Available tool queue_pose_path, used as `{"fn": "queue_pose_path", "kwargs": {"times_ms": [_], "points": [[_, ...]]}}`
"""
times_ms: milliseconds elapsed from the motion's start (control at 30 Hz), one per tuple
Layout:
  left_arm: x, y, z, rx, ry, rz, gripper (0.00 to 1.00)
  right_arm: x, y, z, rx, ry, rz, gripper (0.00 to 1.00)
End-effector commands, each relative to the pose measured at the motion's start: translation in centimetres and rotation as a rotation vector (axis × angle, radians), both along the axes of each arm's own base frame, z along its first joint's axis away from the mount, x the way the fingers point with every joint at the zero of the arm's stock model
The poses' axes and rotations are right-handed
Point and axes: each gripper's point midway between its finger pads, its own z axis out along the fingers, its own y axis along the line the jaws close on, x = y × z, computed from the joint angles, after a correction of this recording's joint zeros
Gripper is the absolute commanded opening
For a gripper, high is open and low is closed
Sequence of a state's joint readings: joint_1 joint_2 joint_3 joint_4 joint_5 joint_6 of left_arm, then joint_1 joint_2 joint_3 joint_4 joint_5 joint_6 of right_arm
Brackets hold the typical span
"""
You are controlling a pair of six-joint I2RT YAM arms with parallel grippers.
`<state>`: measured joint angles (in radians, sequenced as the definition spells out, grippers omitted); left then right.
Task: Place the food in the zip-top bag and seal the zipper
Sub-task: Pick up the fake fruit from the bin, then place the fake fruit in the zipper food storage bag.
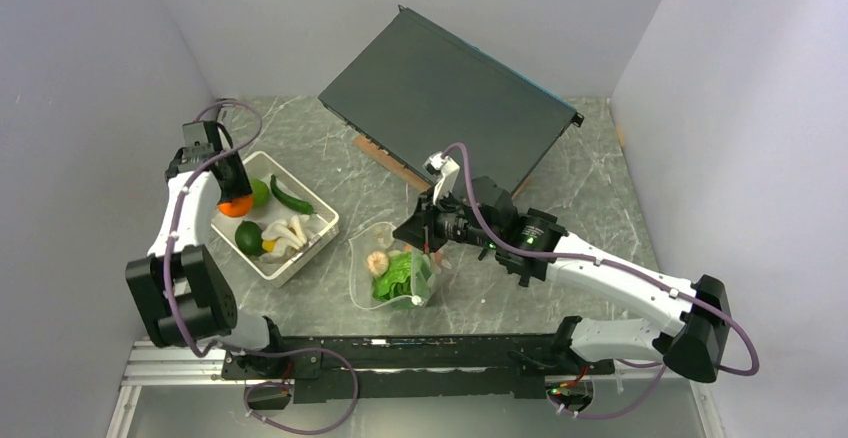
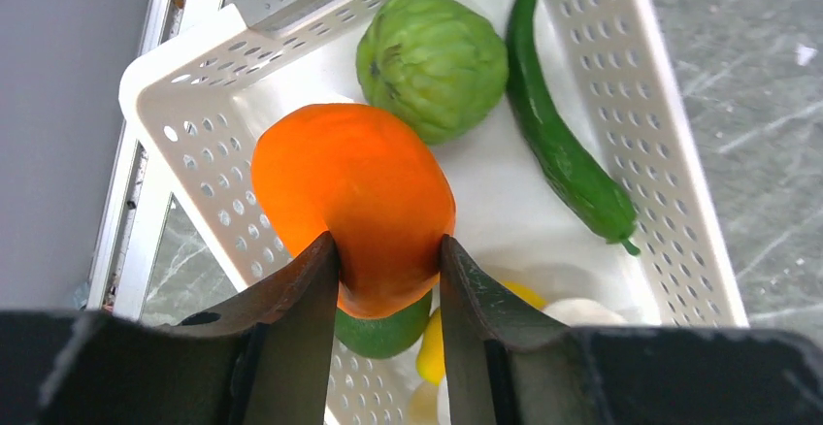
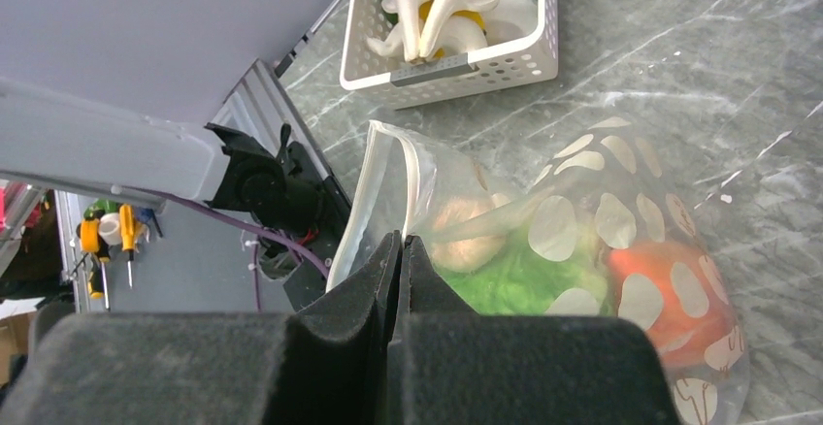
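orange [image 2: 354,202] beside ribbed green fruit [image 2: 432,61] | dotted bag [image 3: 621,216] open, lettuce [image 1: 400,276] + prob. garlic bulb inside | zipper [image 3: 412,168] unsealed

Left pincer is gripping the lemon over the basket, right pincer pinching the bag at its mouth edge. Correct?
Not the lemon: the left wrist view shows the left pincer clamped on the orange. The rest stands: it is over the basket, and the right pincer pinches the bag at its mouth edge.

White basket [image 2: 679,182], orange fruit [image 2: 354,202], dark-green chili pepper [image 2: 558,139], clear white-dotted bag [image 3: 582,226].
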<state>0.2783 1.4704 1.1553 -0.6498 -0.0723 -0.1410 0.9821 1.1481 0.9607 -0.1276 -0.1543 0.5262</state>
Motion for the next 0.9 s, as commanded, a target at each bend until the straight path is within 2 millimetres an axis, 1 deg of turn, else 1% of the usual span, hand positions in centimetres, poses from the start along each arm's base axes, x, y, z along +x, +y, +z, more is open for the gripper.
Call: {"fn": "queue_pose_path", "kwargs": {"times_ms": [0,133,233,267,300,433,467,500,567,633,667,700,733,867], "points": [[0.3,-1.7,2.7,0.028,-0.109,-0.066,0.32,1.0,0.9,4.2,0.096,-0.052,-0.017,0.00],[0.2,-3.2,4.4,0.061,-0.178,-0.125,0.27,1.1,1.2,3.8,0.104,-0.025,-0.026,0.00],[0.1,-4.6,6.2,0.092,-0.255,-0.177,0.27,1.3,1.4,3.6,0.099,-0.013,-0.035,0.00],[-0.2,-5.2,7.1,0.108,-0.291,-0.195,0.27,1.2,1.4,3.6,0.098,-0.011,-0.035,0.00],[-0.3,-5.8,7.4,0.119,-0.309,-0.215,0.27,1.3,1.4,3.7,0.099,-0.011,-0.038,0.00],[-1.3,-8.7,10.5,0.129,-0.439,-0.290,0.27,1.6,1.2,3.9,0.083,-0.012,-0.055,0.00],[-1.7,-9.4,11.0,0.094,-0.467,-0.300,0.27,1.6,1.2,4.0,0.079,-0.011,-0.058,0.00],[-2.3,-11.2,11.4,0.028,-0.493,-0.340,0.27,1.7,1.1,4.1,0.076,-0.011,-0.061,0.00],[-3.8,-13.6,11.8,-0.103,-0.541,-0.377,0.27,1.7,1.1,4.3,0.071,-0.013,-0.064,0.00],[-5.6,-16.1,12.2,-0.250,-0.600,-0.423,0.28,1.8,1.0,4.2,0.066,-0.013,-0.069,0.00],[-6.8,-17.5,13.0,-0.321,-0.643,-0.464,0.28,1.8,1.0,4.1,0.061,-0.011,-0.070,0.00],[-7.8,-18.8,12.7,-0.395,-0.654,-0.494,0.28,1.9,1.1,3.9,0.054,-0.008,-0.070,0.00],[-9.0,-20.3,13.1,-0.482,-0.670,-0.533,0.27,1.9,1.1,3.8,0.048,-0.004,-0.069,0.00],[-12.3,-23.0,13.8,-0.624,-0.705,-0.616,0.26,1.9,1.5,3.4,0.037,0.010,-0.055,0.00]]}}
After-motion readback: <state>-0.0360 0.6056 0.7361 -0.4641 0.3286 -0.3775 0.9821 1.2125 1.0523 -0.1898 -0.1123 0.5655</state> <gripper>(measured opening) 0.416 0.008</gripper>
